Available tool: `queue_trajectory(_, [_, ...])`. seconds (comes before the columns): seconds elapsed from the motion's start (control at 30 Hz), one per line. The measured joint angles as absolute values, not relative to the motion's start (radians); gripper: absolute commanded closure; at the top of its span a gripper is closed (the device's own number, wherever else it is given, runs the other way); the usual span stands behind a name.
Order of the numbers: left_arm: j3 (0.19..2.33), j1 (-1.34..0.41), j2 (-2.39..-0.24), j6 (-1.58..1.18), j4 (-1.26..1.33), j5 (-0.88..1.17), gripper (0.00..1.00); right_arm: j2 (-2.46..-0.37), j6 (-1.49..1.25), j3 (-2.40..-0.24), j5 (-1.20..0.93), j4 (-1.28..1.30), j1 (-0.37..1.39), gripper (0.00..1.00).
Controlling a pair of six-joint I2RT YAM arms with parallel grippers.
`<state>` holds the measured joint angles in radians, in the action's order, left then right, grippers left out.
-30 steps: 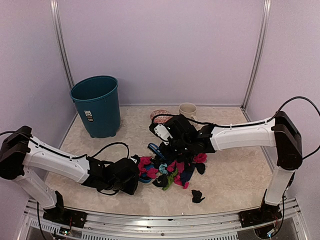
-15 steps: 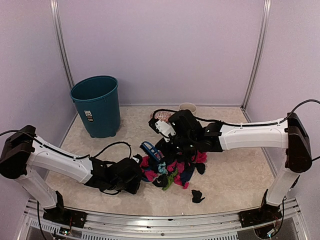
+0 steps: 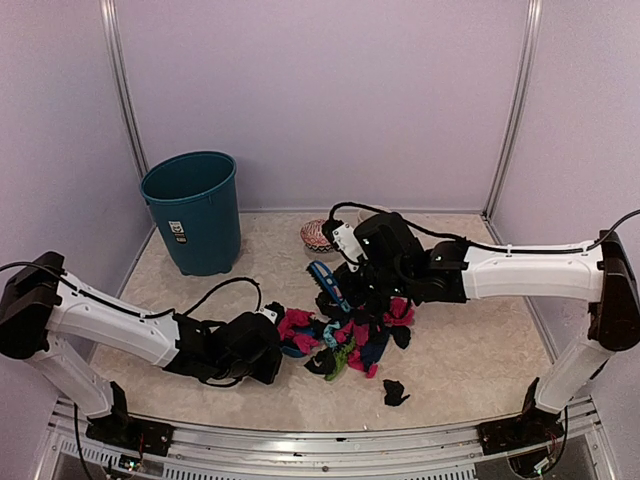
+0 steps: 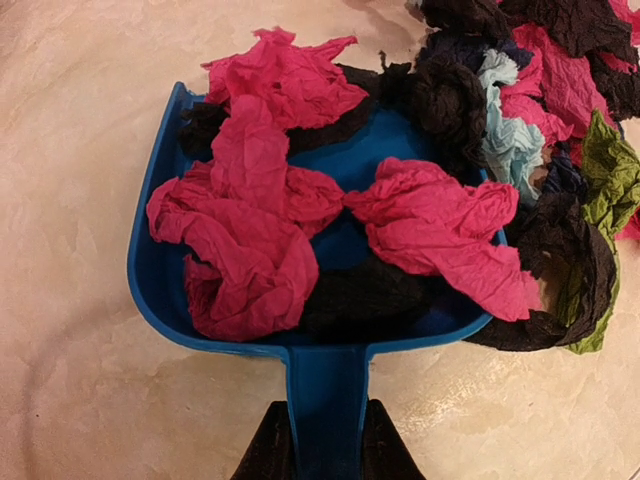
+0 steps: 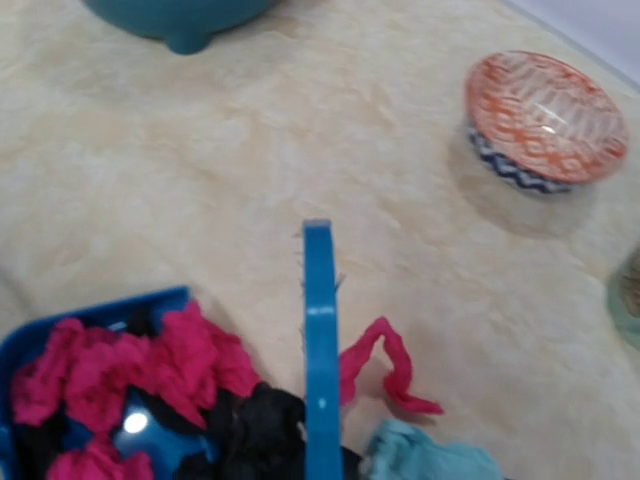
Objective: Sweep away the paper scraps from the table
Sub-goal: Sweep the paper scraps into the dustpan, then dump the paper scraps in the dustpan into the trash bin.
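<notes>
The paper scraps [image 3: 352, 340] lie in a heap of pink, black, light blue and green wads mid-table. One black wad [image 3: 395, 392] lies apart nearer the front. My left gripper [image 3: 262, 350] is shut on the handle [image 4: 328, 400] of the blue dustpan [image 4: 160, 270], which rests flat on the table [image 3: 470, 350]. Pink and black wads [image 4: 260, 230] fill the dustpan, and more of the heap [image 4: 545, 150] touches its right lip. My right gripper [image 3: 365, 275] holds the blue brush [image 3: 324, 281] raised above the heap's far edge. In the right wrist view the brush [image 5: 320, 350] hangs over a pink scrap [image 5: 385, 365].
A teal bin [image 3: 195, 210] stands at the back left. A patterned bowl [image 3: 316, 236] sits just behind the brush and also shows in the right wrist view [image 5: 545, 120]. The silver frame edge [image 3: 300, 440] runs along the front.
My right gripper has lifted the brush and shifted it only slightly, still above the heap's far edge. The left gripper and dustpan have stayed almost in place.
</notes>
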<state>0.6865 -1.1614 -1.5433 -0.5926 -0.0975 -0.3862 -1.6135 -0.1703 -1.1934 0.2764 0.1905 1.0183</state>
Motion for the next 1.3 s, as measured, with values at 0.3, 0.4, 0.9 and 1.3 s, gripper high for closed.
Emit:
queue_trajectory(0.3, [0.658,-1.161,-1.452,-0.587,-0.089,-0.437,1.0,-1.525,-0.212,-1.122,0.414,0.205,0.992,1.0])
queue_trajectory(0.4, [0.655,-1.161,-1.423,-0.583,-0.09,-0.454,1.0,-1.5,-0.228,-1.092,0.451,0.22,0.98,1.0])
queue_trajectory(0.9, [0.781,-1.15,-1.322,-0.551,-0.259,-0.514,1.0,-1.396,-0.276,-0.996,0.513,0.25,0.951,1.0])
queue_trajectory(1.3, [1.046,-1.073,-1.276,-0.484,-0.497,-0.504,1.0,-1.327,-0.29,-0.938,0.512,0.295,0.948,1.0])
